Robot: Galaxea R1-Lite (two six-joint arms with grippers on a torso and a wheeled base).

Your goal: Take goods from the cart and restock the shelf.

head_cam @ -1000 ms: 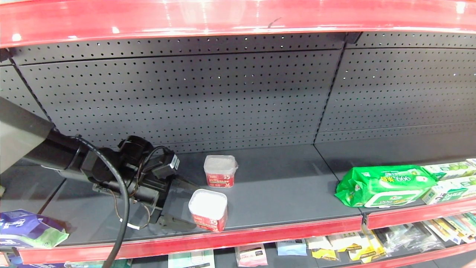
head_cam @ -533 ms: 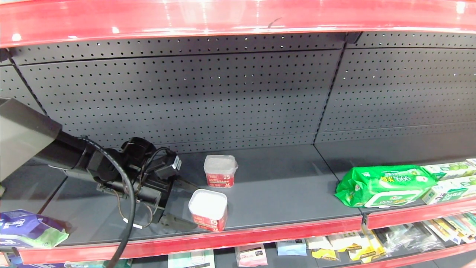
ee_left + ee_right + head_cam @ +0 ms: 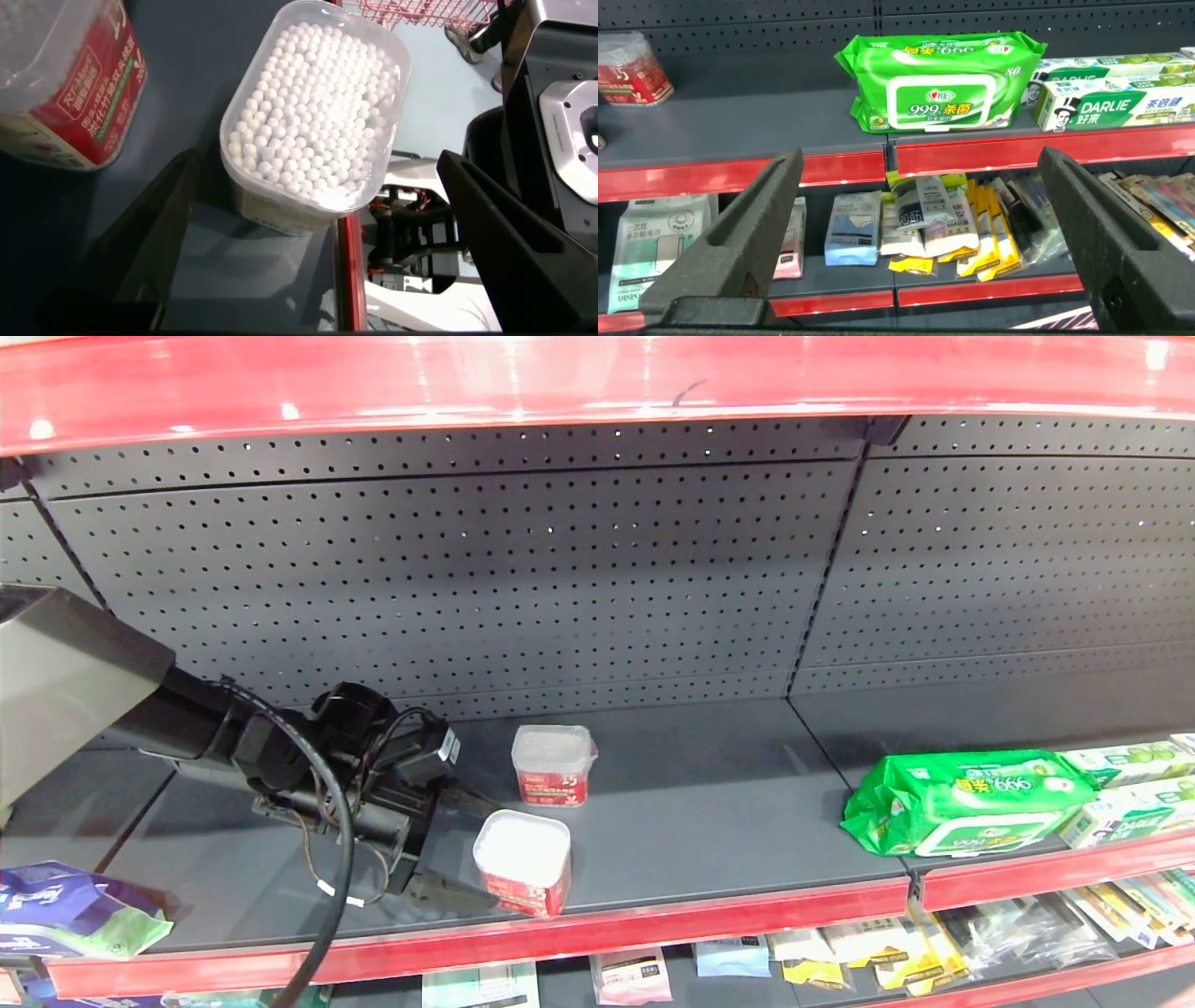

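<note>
Looks like release step on shelf (image 3: 709, 803): holds left gripper (image 3: 473, 847) spread wide, bead tub (image 3: 523, 859) upright between fingertips, apparently unclamped, needs straight back-out next without nudging it.

Green pack of wet wipes (image 3: 966, 800) lying flat toward the right, green-and-white toothpaste boxes (image 3: 1125, 814) stacked just beside it at the far right, purple and pale green pouch (image 3: 65, 901) at the far left, small packets (image 3: 868, 943) lying on the shelf below
</note>
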